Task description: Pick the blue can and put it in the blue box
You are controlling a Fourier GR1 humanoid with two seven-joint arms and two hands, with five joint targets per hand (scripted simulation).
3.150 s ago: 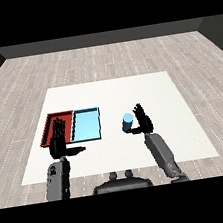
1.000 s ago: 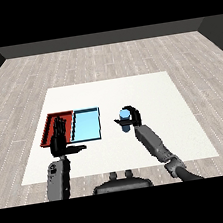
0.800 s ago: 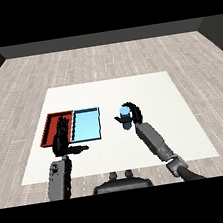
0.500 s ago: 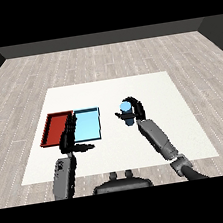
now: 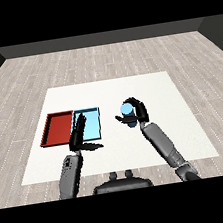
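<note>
A blue can (image 5: 128, 115) stands upright in my right hand (image 5: 137, 111), whose fingers curl round it over the table's middle, to the right of the trays. The light blue tray (image 5: 91, 124) lies left of the can, with the red tray (image 5: 58, 128) beside it on its left. My left hand (image 5: 78, 134) hovers over the near left part of the blue tray, fingers straight and thumb stuck out to the right, holding nothing.
The white table (image 5: 180, 118) spreads out to the right of and behind the can. Grey wooden floor (image 5: 105, 58) surrounds it.
My right hand has carried the blue can up. My left hand has shifted right, from over the red tray to the blue tray's edge.
</note>
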